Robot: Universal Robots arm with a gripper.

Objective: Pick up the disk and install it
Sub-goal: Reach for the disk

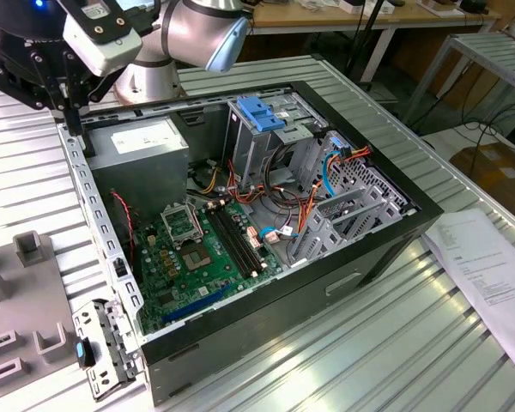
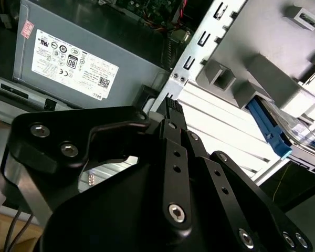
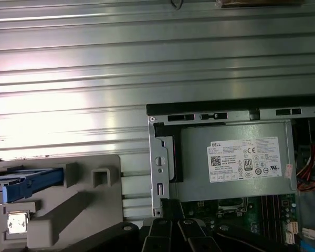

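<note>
While the gripper (image 2: 172, 107) hangs with its jaws closed on nothing above the far corner of the open computer case (image 1: 240, 330), at the exterior view's left, the disk (image 3: 29, 180) sits apart from it. The disk is held in a slot of the grey fixture (image 3: 68, 210) on the table (image 1: 326, 369) beside the case, probably so that its blue frame is presented for grasping. Near the gripper, the power supply (image 3: 231, 163) carries a white printed label (image 3: 244, 159). A printed sheet (image 1: 489, 275) lies at the exterior view's right.
</note>
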